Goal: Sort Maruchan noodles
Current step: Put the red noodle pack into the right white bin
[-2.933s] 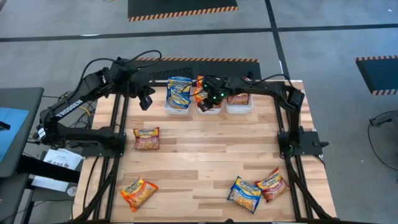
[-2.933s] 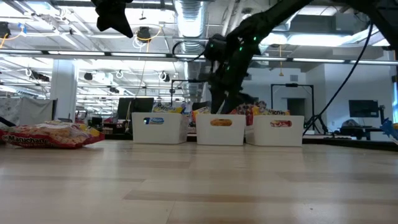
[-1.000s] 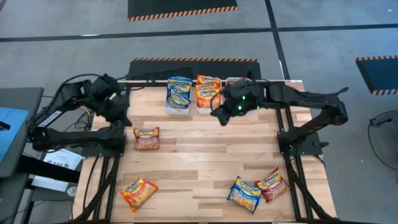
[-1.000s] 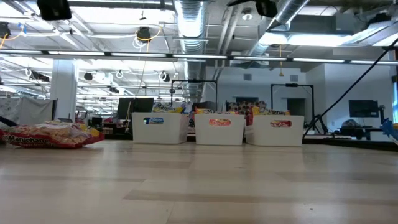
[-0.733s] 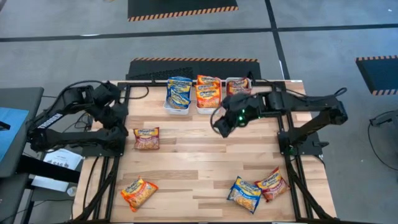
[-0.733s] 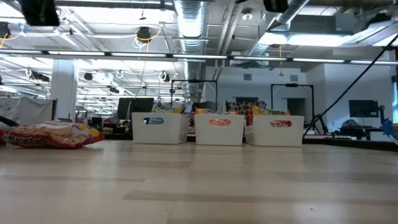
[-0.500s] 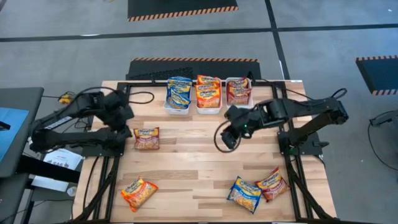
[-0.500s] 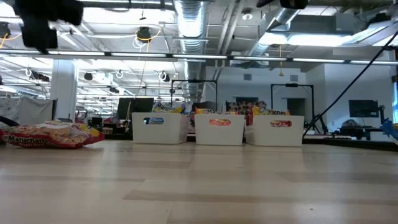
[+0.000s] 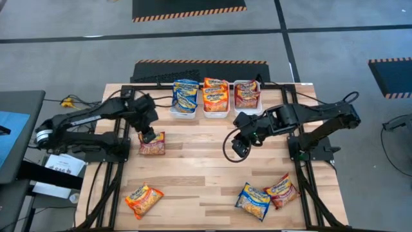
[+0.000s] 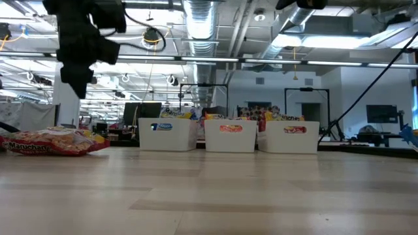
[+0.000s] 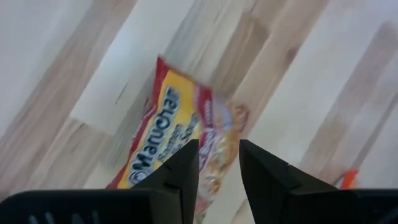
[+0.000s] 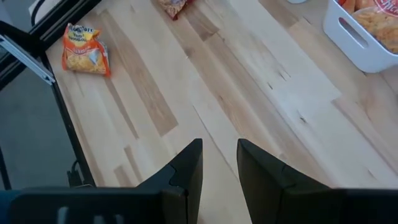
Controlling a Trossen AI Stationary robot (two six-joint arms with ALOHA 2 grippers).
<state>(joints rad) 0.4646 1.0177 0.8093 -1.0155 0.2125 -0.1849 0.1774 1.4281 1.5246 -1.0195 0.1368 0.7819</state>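
Maruchan packet (dark red) shows in the wrist view beneath the parted left hand.

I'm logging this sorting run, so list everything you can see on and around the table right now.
White trays: three, in a row at the table's far edge, each holding packets: blue, orange, dark red.
Red packet: one, table's left side, under the left gripper.
Orange packet: one, near-left corner.
Blue packet: one, near right.
Red packet beside it: one, touching the blue packet.
Wooden table: one, light.
Left gripper: fingers open.
Right gripper: mid-table, fingers open, empty.
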